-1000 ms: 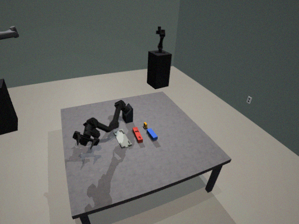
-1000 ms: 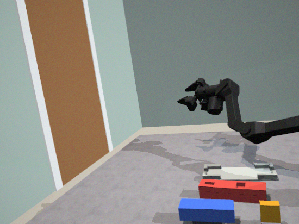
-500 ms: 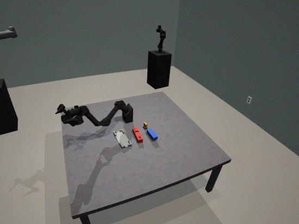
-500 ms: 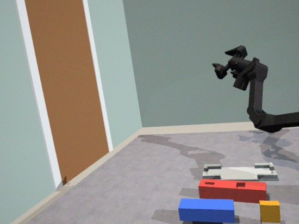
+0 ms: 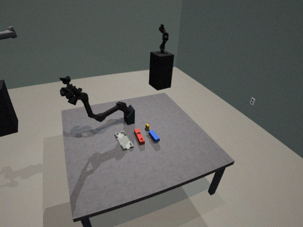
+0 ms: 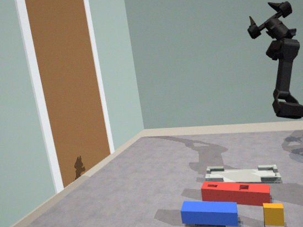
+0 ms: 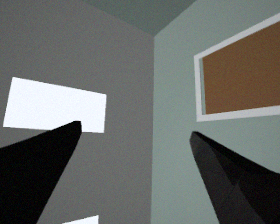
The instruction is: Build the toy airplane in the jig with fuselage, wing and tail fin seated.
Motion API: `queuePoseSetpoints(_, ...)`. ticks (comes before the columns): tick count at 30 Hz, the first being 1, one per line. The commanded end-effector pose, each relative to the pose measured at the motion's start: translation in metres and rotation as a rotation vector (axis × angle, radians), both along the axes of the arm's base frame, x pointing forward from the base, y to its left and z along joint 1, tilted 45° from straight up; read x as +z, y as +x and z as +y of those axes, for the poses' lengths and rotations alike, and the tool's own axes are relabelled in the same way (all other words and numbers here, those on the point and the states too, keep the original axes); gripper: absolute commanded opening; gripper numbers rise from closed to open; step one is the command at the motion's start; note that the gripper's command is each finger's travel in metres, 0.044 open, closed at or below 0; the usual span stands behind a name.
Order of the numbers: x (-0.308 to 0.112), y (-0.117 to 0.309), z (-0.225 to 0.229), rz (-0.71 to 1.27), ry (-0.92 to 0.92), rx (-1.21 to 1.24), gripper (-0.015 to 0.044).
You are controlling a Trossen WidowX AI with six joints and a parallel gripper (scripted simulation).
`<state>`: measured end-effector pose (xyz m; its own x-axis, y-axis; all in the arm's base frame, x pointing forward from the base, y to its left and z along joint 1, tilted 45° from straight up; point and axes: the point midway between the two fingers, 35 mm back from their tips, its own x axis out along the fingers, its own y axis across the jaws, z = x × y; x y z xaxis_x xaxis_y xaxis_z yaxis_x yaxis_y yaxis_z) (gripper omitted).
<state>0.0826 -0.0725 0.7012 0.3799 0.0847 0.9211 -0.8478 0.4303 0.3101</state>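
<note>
The pale jig cradle (image 5: 124, 140) (image 6: 238, 175) lies on the table with nothing in it. The red fuselage (image 5: 140, 137) (image 6: 234, 196) lies beside the cradle, its two dark sockets facing up and empty. The blue wing (image 5: 153, 135) (image 6: 209, 216) lies on the fuselage's other side, with something dark under its middle. The small orange tail fin (image 5: 147, 126) (image 6: 273, 216) stands near one end of the wing, apart from it. My gripper (image 5: 61, 85) (image 6: 259, 10) (image 7: 137, 131) is wide open and empty, raised high above the table and far from all the parts. The wrist view shows only walls and bright panels.
The grey table (image 5: 165, 166) (image 6: 132, 194) carries the parts near my arm's base (image 5: 129, 117). Another arm (image 5: 164, 37) stands on a black pedestal (image 5: 160, 71) beyond the table. Part of a grey arm (image 5: 6, 34) shows at the left edge of the top view.
</note>
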Motion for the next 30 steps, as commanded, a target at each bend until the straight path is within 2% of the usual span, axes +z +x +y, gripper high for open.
queuePoseSetpoints(1, -0.001, -0.019, 0.066, -0.018, -0.161, -0.018, 0.0440)
queuePoseSetpoints(15, -0.041, -0.011, 0.207, 0.048, -0.537, -0.134, 0.0440)
queuePoseSetpoints(21, -0.081, 0.018, 0.267, 0.149, -0.715, -0.166, 0.0440)
queuePoseSetpoints(30, -0.157, 0.086, 0.325, 0.367, -0.947, -0.248, 0.0440)
